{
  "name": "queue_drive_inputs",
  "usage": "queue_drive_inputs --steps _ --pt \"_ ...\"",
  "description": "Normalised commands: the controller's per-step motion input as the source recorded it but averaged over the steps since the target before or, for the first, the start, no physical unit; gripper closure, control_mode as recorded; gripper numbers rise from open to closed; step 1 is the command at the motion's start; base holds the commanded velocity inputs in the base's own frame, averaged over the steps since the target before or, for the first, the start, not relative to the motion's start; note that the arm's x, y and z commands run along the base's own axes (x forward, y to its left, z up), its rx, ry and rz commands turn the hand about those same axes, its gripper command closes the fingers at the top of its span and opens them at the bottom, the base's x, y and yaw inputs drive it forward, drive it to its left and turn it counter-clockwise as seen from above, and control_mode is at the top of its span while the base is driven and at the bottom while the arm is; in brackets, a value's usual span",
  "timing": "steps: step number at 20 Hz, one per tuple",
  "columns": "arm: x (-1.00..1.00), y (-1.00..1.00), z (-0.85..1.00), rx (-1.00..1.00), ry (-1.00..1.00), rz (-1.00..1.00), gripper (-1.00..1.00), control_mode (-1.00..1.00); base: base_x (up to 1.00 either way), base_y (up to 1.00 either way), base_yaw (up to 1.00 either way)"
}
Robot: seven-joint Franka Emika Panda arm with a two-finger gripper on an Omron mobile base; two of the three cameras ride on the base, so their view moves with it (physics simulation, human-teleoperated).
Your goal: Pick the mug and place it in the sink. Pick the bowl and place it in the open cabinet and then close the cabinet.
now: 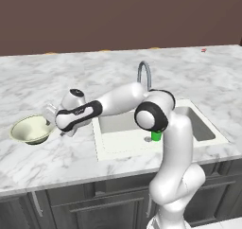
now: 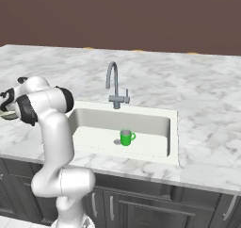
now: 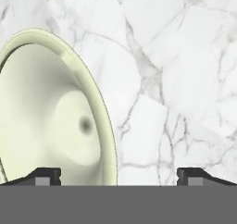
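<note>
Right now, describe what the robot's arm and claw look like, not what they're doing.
The arm is glossy white, built of rounded tubular segments, with dark bands and round dark caps at the joints. No cables are visible. The claw has two small dark fingertips with lighter grey blocks on them, stepped in shape, set wide apart.

The cream bowl lies on the marble counter; the gripper hangs wide open, its left fingertip over the bowl.
</note>
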Motion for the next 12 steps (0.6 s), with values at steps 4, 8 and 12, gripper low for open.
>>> queue_drive_inputs --steps 4,8,12 --pt "0.24 0.07 -0.06 0.00 0.00 0.00 -1.00 -1.00 0.00 0.00 0.00" --pt "0.21 0.07 -0.03 0.00 0.00 0.00 -1.00 -1.00 0.00 0.00 0.00" --pt "0.17 0.19 -0.06 0.00 0.00 0.00 -1.00 -1.00 0.00 0.00 0.00"
